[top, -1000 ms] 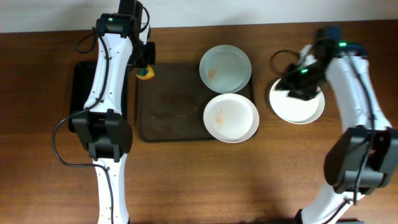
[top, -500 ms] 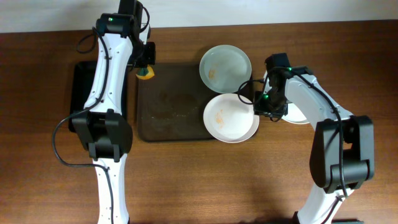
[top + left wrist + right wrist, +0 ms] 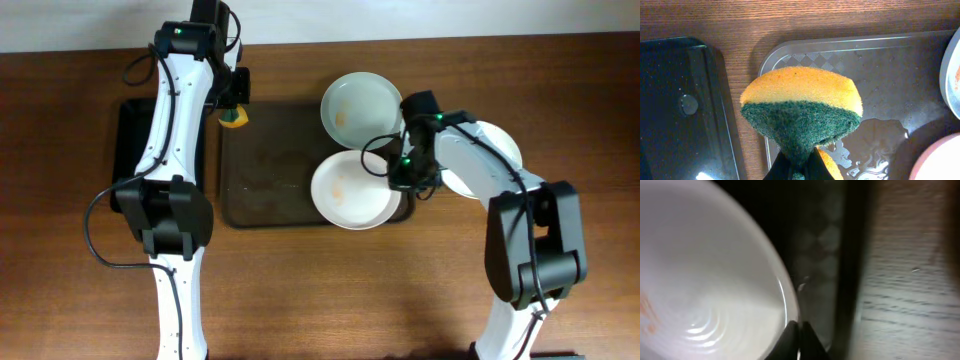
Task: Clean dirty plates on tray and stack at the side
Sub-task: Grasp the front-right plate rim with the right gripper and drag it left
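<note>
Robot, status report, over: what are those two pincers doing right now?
Left pincer shut on sponge, above tray corner. Right pincer pinching near smeared plate by its rim. Second smeared plate behind it; third plate off-tray, right. Nothing blocking.

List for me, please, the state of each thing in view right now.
tray, wet, puddles on it
front plate, on tray, orange smear
rear plate, faint smear, overhanging tray's far edge
side plate, on table beside tray, partly hidden
sponge, held near tray's corner
left gripper, shut on sponge
right gripper, shut on front plate's rim
</note>
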Controlling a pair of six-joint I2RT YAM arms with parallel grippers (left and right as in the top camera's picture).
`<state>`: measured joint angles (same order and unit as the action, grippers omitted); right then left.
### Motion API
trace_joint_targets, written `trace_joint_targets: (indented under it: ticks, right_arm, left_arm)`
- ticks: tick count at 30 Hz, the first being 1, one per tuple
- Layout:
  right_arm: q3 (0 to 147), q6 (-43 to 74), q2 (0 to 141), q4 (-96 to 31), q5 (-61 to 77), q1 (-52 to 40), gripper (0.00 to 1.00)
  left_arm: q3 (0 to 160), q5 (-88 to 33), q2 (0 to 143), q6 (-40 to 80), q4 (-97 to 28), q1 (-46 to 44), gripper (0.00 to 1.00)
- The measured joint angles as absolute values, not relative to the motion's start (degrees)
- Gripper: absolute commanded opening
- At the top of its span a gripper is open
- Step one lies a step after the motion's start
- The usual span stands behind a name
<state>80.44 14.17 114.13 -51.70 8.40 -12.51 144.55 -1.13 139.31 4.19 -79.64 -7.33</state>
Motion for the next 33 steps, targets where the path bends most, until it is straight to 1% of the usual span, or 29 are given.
trace_joint_targets:
  ticks: [10, 12, 16, 19, 20, 21, 22, 23, 24, 25, 27, 29, 30, 32, 33]
  right_arm:
    - [82.37, 19.70, 114.19, -54.19, 9.43, -18.48, 0.04]
    - [83.46, 24.36, 114.19, -49.15, 10.13, -21.37, 0.04]
    - [83.81, 33.69, 114.52, -37.04, 6.11, -28.95, 0.04]
    - [83.85, 36.34, 115.59, -33.69, 3.16, -33.43, 0.05]
    - [83.85, 36.80, 116.51, -33.65, 2.59, -34.06, 0.07]
    - [83.85, 37.23, 117.23, -33.43, 2.28, -34.11, 0.18]
    - [83.85, 37.36, 117.45, -33.06, 1.96, -33.93, 0.28]
    - [83.85, 37.50, 117.45, -32.38, 1.83, -33.63, 0.33]
    - [83.85, 37.45, 117.45, -31.29, 1.58, -33.36, 0.41]
    - [83.85, 37.63, 117.51, -30.52, 1.52, -33.19, 0.43]
    - [83.90, 37.65, 118.26, -29.47, 1.89, -33.04, 0.43]
    - [83.90, 37.45, 119.66, -29.17, 3.75, -32.77, 0.41]
    - [83.90, 37.28, 120.33, -28.93, 4.84, -32.64, 0.40]
    - [83.90, 36.99, 121.67, -28.53, 8.32, -31.46, 0.30]
    - [83.90, 36.82, 121.69, -28.40, 9.26, -30.98, 0.27]
  left_arm:
    - [144.55, -1.13, 139.31, 4.19, -79.64, -7.33, 0.01]
    - [144.55, -1.13, 139.31, 4.19, -79.64, -7.33, 0.01]
    - [144.55, -1.13, 139.31, 4.19, -79.59, -7.33, 0.01]
    - [144.55, -1.13, 139.31, 4.19, -79.61, -7.33, 0.01]
    - [144.55, -1.13, 139.31, 4.19, -79.61, -7.33, 0.01]
    - [144.55, -1.13, 139.31, 4.19, -79.61, -7.33, 0.01]
    - [144.55, -1.13, 139.31, 4.19, -79.61, -7.33, 0.01]
    - [144.55, -1.13, 139.31, 4.19, -79.61, -7.33, 0.01]
    - [144.55, -1.13, 139.31, 4.19, -79.61, -7.33, 0.01]
    - [144.55, -1.13, 139.31, 4.19, -79.59, -7.33, 0.01]
    - [144.55, -1.13, 139.31, 4.19, -79.42, -7.33, 0.01]
    - [144.55, -1.13, 139.31, 4.19, -79.42, -7.33, 0.01]
    - [144.55, -1.13, 139.31, 4.19, -79.37, -7.33, 0.01]
    - [144.55, -1.13, 139.31, 4.19, -79.20, -7.33, 0.01]
    - [144.55, -1.13, 139.31, 4.19, -79.13, -7.33, 0.01]
